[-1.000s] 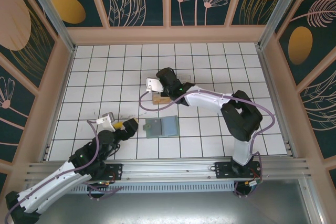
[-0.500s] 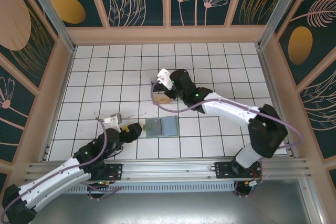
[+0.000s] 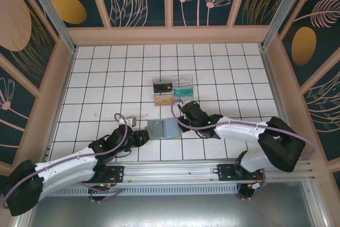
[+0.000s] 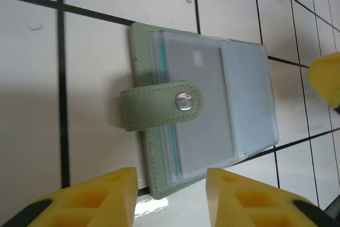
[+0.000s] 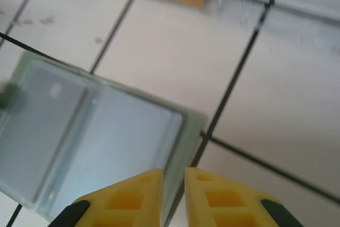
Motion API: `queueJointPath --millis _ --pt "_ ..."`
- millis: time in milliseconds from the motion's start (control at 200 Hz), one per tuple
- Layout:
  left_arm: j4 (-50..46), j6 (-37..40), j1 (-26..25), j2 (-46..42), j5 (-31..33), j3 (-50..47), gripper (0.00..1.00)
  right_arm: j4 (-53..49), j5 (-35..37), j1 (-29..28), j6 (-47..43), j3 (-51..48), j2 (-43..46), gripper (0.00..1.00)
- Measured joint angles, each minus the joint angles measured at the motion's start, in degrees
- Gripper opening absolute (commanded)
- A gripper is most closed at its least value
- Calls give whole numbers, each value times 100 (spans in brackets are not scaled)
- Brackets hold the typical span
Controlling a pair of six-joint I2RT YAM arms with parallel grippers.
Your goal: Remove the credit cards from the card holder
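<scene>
The card holder (image 3: pixel 163 128) lies open and flat on the tiled table (image 3: pixel 95 78), a little toward 6 o'clock from the middle. It is soft stitched fabric with clear, glossy sleeves, so it looks light, floppy and likely to slide if a card is pulled while nothing pins it. The credit cards are thin, stiff and slick. The one grey card (image 4: pixel 199 115) in the front sleeve sits flush, so the best hold is probably its exposed short edge, pinched flat, with the other arm pressing on the holder's bare panel or its strap (image 4: pixel 154 112). Teal edges (image 4: pixel 163 67) behind it suggest at least one more card, though how many I cannot count. There is one holder, and one clear tray (image 3: pixel 190 84) at 12 o'clock from it, holding three card-like pieces: one dark, one teal, one tan. The left gripper (image 3: pixel 143 136) sits at 8 o'clock of the holder, its jaws parted and empty over the near edge. The right gripper (image 3: pixel 184 114), at 2 o'clock, has its jaws drawn almost together, apparently on nothing, though the blurred wrist view leaves that unsure.
</scene>
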State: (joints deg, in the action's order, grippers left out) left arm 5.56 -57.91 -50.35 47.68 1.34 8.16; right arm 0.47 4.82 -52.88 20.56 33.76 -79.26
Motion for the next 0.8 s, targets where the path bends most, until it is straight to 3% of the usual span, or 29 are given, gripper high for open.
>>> queueJointPath --millis 260,796 --pt "404 111 0 684 -238 321 34 369 -162 -76 721 -308 -234 16" --pt "496 330 0 1679 -238 728 32 684 -173 -173 879 -306 -581 13"
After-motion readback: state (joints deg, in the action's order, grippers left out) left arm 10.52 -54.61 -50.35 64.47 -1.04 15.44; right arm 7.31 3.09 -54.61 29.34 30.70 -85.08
